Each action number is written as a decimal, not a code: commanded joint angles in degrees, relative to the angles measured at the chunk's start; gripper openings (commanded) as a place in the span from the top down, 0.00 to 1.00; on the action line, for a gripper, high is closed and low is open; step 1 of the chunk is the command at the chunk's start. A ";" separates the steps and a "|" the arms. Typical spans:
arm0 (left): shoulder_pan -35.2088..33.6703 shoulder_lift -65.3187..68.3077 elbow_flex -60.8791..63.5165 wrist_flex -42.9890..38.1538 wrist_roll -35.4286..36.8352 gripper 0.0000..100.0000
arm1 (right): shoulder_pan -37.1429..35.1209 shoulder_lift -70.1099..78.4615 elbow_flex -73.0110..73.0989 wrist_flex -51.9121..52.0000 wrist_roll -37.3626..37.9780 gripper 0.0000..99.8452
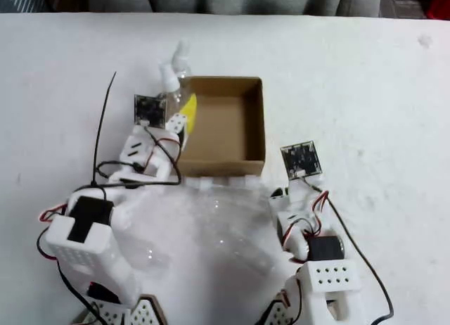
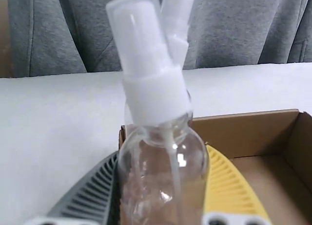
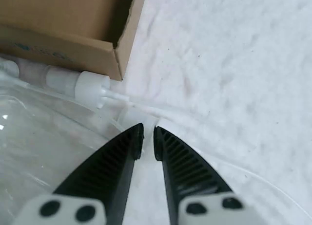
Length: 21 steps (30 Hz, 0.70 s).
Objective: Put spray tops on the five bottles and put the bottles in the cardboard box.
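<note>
Bottle point(image 2: 161, 161) with a spray top point(image 2: 151, 88) already on it sits clamped in the left gripper point(image 2: 163, 196), grey finger on one side, yellow on the other. It's roughly upright, leaning a little. The high view puts it right at the far-left corner of the box point(image 1: 223, 168); I can't tell if it's over the wall or just outside it. The left wrist view adds a second top point(image 2: 175, 25) poking up right behind the first, and I can't tell what that one belongs to.

Right gripper point(image 3: 146, 140) is low in front of the box's near-right corner. Its black fingers are pinched almost together with just a sliver of gap, and I see nothing held between them. Its wrist view catches what the high view barely does: a loose top point(image 3: 90, 87) lying on its side just beside that box corner, thin tube trailing toward the fingers. Clear bottles lie on their sides between the two arms, in front of the box's near wall.

A wide stretch of white surface point(image 1: 365, 79) runs right of the box and beyond it, ending at the grey cushions point(image 2: 234, 30).
</note>
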 commanded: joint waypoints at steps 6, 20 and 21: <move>-1.19 -0.40 -1.14 -1.76 -0.97 0.98 | 0.48 -0.48 -0.53 -0.84 0.70 0.98; -1.63 -0.40 0.53 -1.85 -0.62 0.69 | 0.48 -0.48 -0.53 -0.84 0.70 0.98; -1.63 -0.40 0.53 -1.85 -0.62 0.68 | 0.48 -0.48 -0.53 -0.84 0.70 0.98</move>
